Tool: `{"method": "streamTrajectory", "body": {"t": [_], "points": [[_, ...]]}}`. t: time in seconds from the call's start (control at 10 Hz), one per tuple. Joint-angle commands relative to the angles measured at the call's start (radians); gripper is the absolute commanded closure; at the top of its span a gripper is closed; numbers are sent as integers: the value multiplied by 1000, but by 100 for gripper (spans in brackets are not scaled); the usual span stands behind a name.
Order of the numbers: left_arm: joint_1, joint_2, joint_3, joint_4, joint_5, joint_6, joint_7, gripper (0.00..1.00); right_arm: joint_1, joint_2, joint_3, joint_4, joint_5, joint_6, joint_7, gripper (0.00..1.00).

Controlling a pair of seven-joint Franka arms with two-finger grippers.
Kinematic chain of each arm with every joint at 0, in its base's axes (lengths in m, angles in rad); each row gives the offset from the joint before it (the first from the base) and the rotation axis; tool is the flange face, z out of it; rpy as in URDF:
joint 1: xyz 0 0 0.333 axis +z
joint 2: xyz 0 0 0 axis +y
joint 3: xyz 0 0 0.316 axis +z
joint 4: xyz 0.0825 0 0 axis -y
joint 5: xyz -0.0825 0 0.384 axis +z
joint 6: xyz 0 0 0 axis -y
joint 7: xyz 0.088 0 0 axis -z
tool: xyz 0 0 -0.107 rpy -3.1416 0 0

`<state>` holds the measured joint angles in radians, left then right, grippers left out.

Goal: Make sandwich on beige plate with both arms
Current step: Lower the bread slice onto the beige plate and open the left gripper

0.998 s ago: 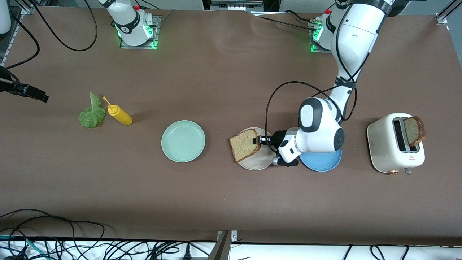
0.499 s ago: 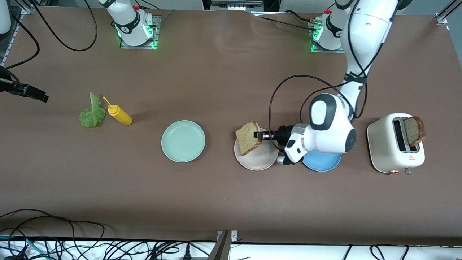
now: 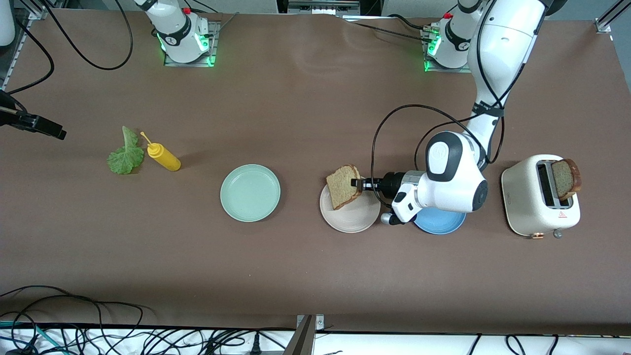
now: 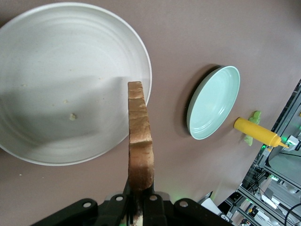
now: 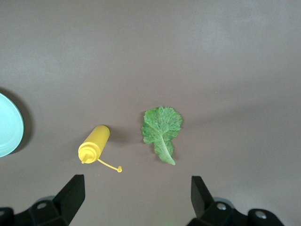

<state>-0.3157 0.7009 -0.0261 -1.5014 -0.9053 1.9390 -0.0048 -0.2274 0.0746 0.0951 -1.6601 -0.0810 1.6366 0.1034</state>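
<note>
We hold the first bread slice (image 3: 344, 186) over the beige plate (image 3: 351, 219), toward its edge that is farther from the front camera. The slice is held tilted and does not touch the plate, as the left wrist view shows: we see its crust (image 4: 140, 136) from the side, with the bare plate (image 4: 56, 84) under it. The left gripper (image 3: 359, 183) is closed on one edge of this slice, so that the flat face can, we judge, be tilted down onto the plate.

The second slice (image 3: 566, 178) stands in the toaster (image 3: 537, 202), at the left arm's end of the table. The blue plate (image 3: 440, 222) lies beside the beige plate, partly under the left arm. The mint-green plate (image 3: 250, 192) is further toward the right arm's end.

The lettuce leaf (image 3: 124, 154) lies flat on the table beside the yellow bottle (image 3: 163, 156). The right gripper (image 5: 134, 200) waits over them, its fingers wide apart and holding nothing, probably ready for the lettuce.
</note>
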Motion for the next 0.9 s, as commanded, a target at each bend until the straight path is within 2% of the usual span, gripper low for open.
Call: {"method": "streamTrajectory", "body": {"t": [0.0,0.5,0.8], "points": [[-5,29,-2,1,20,26,67,100,-9,-4,2,2,20,-8,-18,0],[-23,71,-2,7,13,109,71,100,-9,-4,2,2,18,-8,-18,0],[-11,49,1,20,19,63,65,100,-7,-6,2,2,18,-8,-18,0]]}}
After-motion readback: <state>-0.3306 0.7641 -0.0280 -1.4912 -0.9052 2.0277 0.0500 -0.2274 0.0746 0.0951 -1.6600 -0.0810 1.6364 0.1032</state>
